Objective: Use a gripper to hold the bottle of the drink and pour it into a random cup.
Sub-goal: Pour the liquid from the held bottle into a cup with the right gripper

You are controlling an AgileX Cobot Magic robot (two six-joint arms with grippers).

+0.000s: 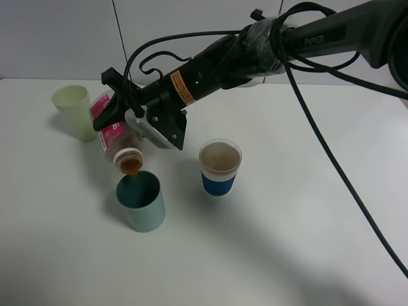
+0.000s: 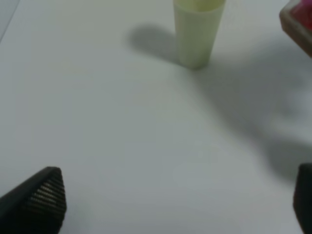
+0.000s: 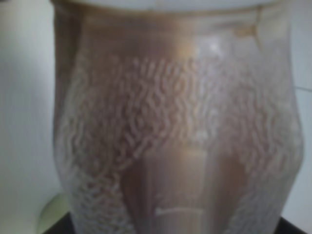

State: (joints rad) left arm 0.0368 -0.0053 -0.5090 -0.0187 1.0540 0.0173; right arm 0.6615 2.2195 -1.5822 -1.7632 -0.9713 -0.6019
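Note:
My right gripper [image 1: 109,105] reaches across to the left side and is shut on the bottle of the drink [image 1: 116,135]. The bottle is tilted with its open mouth down, brown liquid at the neck, just above the rim of the teal-green cup [image 1: 141,203]. In the right wrist view the bottle [image 3: 175,136] fills the picture, clear ribbed plastic with brown liquid behind it. A corner of the bottle also shows in the left wrist view [image 2: 298,22]. My left gripper [image 2: 175,200] is open and empty, low over the bare white table; one fingertip [image 2: 46,195] shows at the edge.
A pale yellow-green tumbler [image 1: 73,111] stands at the back left, close behind the bottle; it also shows in the left wrist view [image 2: 197,31]. A white cup with a blue band [image 1: 220,167] stands right of the teal cup. Black cables [image 1: 331,159] trail from the right arm.

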